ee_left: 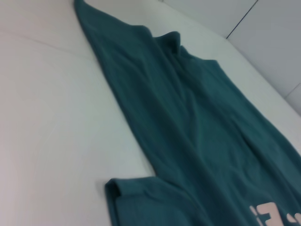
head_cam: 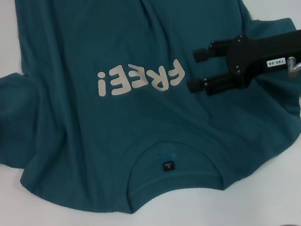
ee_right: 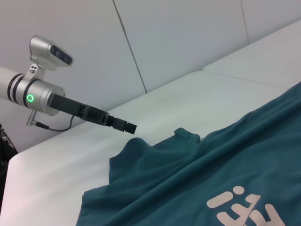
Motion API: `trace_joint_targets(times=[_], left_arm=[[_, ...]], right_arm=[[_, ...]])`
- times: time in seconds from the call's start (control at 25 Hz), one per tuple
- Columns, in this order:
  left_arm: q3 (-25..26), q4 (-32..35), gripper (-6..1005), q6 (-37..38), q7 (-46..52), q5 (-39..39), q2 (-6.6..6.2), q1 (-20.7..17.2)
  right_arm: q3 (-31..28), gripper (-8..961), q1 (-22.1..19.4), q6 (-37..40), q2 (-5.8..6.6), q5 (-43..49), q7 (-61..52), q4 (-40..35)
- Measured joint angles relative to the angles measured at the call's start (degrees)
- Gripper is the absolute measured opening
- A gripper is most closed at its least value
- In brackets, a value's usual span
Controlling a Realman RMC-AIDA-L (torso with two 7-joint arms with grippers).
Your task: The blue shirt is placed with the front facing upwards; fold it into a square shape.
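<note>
The blue shirt [head_cam: 136, 92] lies spread across the white table [head_cam: 19, 225], front up, collar nearest the robot and the hem running off the far edge of the head view. I see no fold in it anywhere: both sleeves lie out to the sides and the body is one flat layer with a few loose ridges, so I'd say the folding has not begun and every step of squaring it up is left to do.

The right gripper [head_cam: 192, 71] hangs over the shirt's right side, just beside the end of the "FREE!" lettering [head_cam: 140, 79], its two black fingers spread apart and holding nothing (whether they touch the cloth I can't say from above). The left gripper [ee_right: 130, 127] barely shows in the head view, only a dark tip at the frame's left edge by the left sleeve [head_cam: 8, 118]. The right wrist view gives what the head view lacks: the left arm reaching in above the table near that sleeve, though I cannot tell for sure whether its fingers are open or closed.

The left wrist view shows the long side edge of the shirt and the sleeve's turned-up cuff [ee_left: 124, 188]. Smallest of all, the dark label [head_cam: 169, 165] sits inside the collar.
</note>
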State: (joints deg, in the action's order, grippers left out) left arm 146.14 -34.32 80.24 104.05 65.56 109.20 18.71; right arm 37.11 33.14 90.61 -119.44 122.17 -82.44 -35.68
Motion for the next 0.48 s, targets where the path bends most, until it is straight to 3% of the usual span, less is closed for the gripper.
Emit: trace_joint_targets(times=[0.48], left_arm=[[0.4,-2.06,918,-1.92,0.28,-2.84,0.44,-0.8]], right_arm=[[-0.32,912,0.09,0.01,0.0,0.0,-0.27,0.0]])
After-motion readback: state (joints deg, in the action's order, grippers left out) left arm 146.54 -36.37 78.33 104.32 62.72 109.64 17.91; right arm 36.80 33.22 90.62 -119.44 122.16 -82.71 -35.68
